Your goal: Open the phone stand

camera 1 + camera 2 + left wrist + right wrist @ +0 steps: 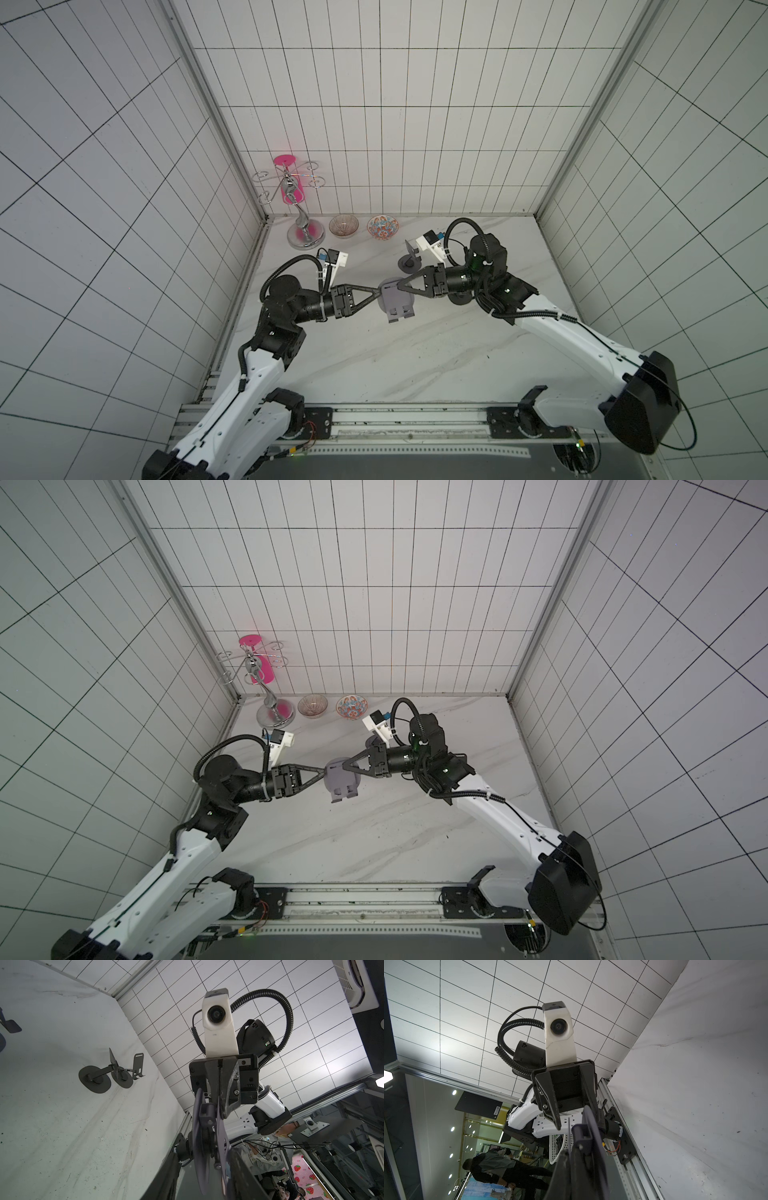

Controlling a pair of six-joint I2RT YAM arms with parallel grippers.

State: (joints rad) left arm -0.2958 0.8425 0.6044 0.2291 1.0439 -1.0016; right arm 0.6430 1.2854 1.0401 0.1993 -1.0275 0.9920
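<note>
Right pincer (400, 286): jaws together, clamped on the stand (395, 302). The stand hangs clear of the worktop (415, 365), straight ahead of the tips. In the left wrist view the bite looks to sit on the edge of the thin plate (222, 1147), beside the hinge block. The disc (197, 1155) lies just beside the plate and near parallel to it. Judged folded, or nearly so.

Left pincer (376, 293): jaws apart, aimed head-on at the right pincer, tips at the disc rim on the opposite side. In the right wrist view one finger (549, 1103) stands off the stand with a gap showing. The other finger sits just behind the disc edge, and I cannot tell whether it touches. Both leaves appear to lie between these jaws: straddling, not clamped.

Key relation: the pincers face each other with the stand between them, each within touch. The stand's long axis, from disc to hooked end (393, 316), runs across that line, hooked end toward the robot's base. The leaves are edge-on to both wrist cameras and flat side up in both top views.

Judgement: the right pincer anchors the plate, so the left pincer is the one to act. It should take the disc alone and swing it about the hinge. Closing over both leaves would only pinch the stand shut.

Beyond the right pincer, on the worktop: black stands (95, 1080), plates raised. Well beyond both pincers: two bowls (343, 225) and a rack (305, 235).
</note>
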